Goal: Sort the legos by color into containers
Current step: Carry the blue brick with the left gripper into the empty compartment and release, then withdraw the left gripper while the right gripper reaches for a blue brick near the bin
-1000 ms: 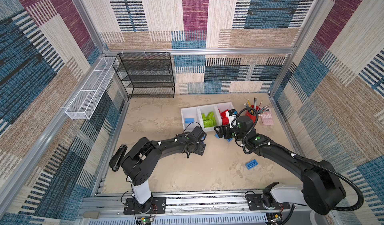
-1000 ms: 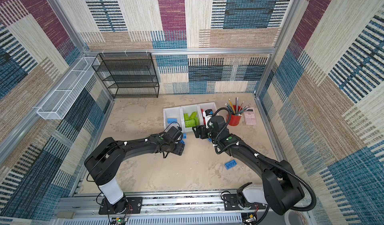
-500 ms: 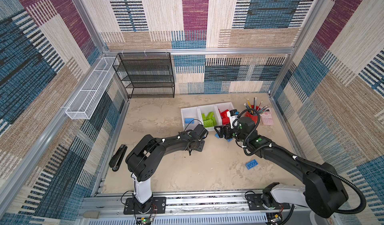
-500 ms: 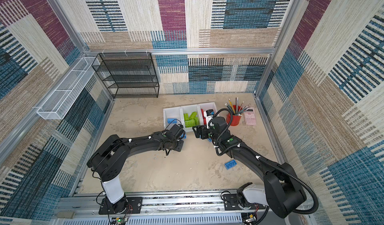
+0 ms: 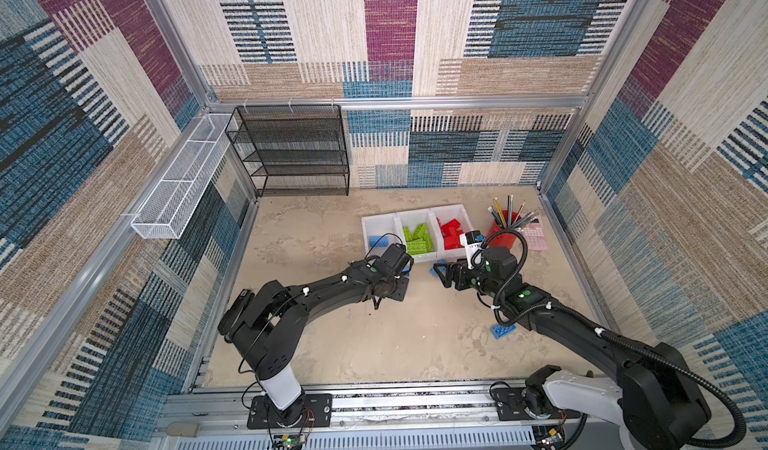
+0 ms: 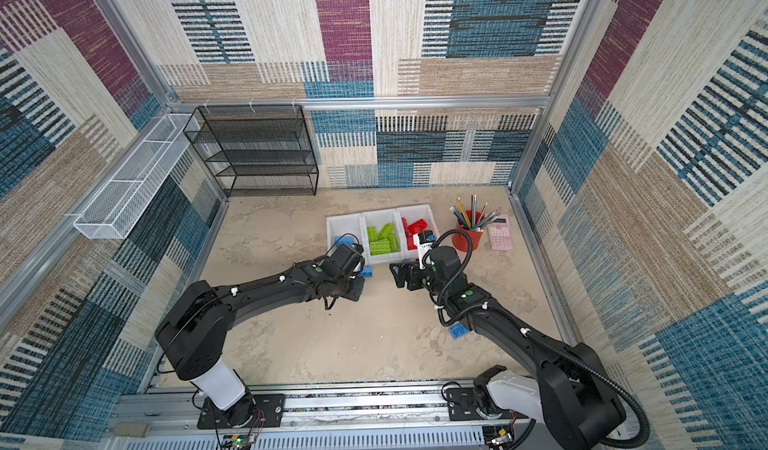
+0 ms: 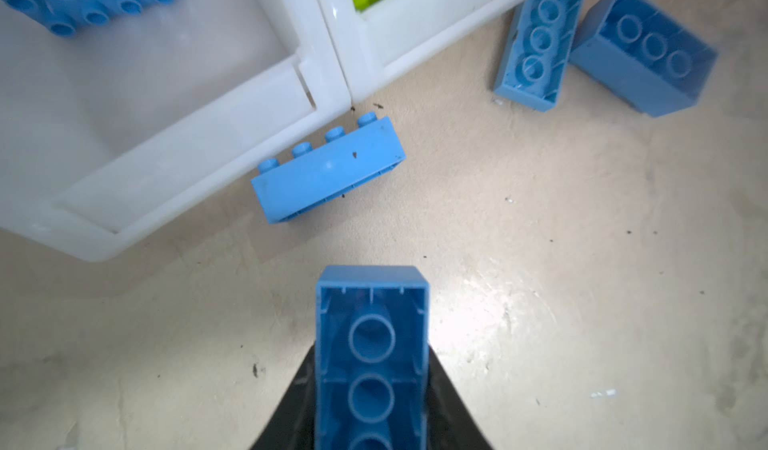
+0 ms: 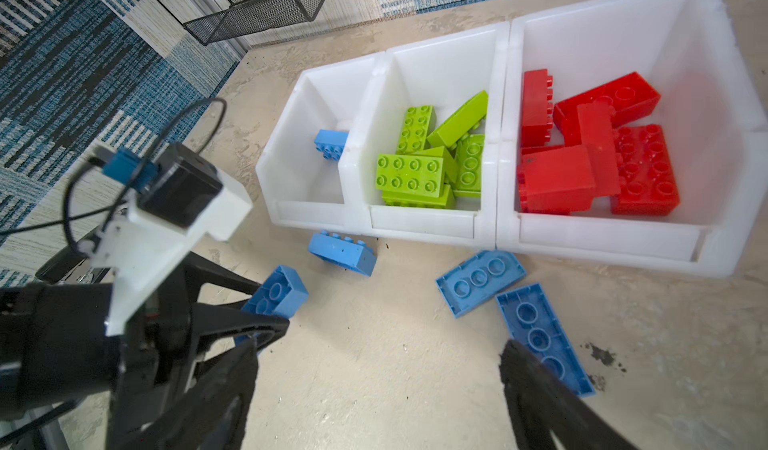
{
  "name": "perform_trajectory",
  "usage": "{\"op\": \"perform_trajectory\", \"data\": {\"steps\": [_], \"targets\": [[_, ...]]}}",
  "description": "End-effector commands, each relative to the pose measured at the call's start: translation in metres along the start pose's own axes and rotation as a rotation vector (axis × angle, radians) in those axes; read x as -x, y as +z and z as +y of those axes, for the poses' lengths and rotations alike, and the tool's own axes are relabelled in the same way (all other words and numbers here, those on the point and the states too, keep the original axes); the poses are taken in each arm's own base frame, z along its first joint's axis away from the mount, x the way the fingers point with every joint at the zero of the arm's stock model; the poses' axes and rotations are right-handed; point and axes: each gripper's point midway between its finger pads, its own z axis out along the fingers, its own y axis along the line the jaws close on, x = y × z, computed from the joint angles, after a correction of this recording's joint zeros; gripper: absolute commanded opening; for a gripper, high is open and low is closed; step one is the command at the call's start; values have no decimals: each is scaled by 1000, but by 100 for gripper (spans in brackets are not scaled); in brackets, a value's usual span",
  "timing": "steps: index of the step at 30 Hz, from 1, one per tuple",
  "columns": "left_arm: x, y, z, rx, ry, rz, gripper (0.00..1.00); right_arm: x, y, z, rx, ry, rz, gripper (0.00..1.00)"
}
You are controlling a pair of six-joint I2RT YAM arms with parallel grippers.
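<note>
Three white containers [image 5: 415, 215] stand in a row: the left one [image 8: 291, 169] holds one blue lego [image 8: 330, 144], the middle green legos [image 8: 419, 169], the right red legos [image 8: 590, 157]. My left gripper [image 7: 371, 385] is shut on a blue lego [image 7: 371, 302], held hollow side up just above the floor before the left container. My right gripper [image 8: 378, 352] is open over bare floor. Nearby lie a blue lego on its side [image 8: 340, 252] and two upside-down ones [image 8: 480, 282], [image 8: 540, 336]. Another blue lego [image 5: 503, 330] lies by the right arm.
A red pencil cup [image 5: 505, 236] and a pink calculator [image 5: 530, 236] sit right of the containers. A black mesh shelf [image 5: 291, 149] stands at the back wall, with a white wire basket [image 5: 183, 178] on the left wall.
My left gripper has closed on the blue lego and shifted slightly toward the containers. The right gripper has stayed open and has drawn back a little from the containers.
</note>
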Motion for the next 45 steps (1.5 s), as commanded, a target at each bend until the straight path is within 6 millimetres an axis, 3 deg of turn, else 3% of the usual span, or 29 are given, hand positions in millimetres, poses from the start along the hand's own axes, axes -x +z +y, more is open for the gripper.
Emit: {"op": "perform_trajectory", "data": {"steps": [1,7,11,18,28,35,39,45], "targets": [[11,-16,-1,3,-4,-14,30,-3,-4,-3,-5,13,-19,94],[40,-34,4,37,10,-56,30,-17,-9,-8,-10,33,-25,100],[58,-33,11,51,2,-57,30,-25,-12,-14,-29,51,-33,99],[86,-14,35,97,-33,-39,31,-36,-17,-21,-42,58,-48,99],[121,20,78,109,-133,-15,31,-43,-7,-24,-44,67,-19,99],[133,36,95,97,-165,0,34,-43,-4,-27,-57,67,-21,99],[138,38,96,92,-165,-8,42,-45,-1,-30,-72,70,-9,99],[137,37,95,85,-185,-18,66,-47,3,-34,-96,69,9,100]]}}
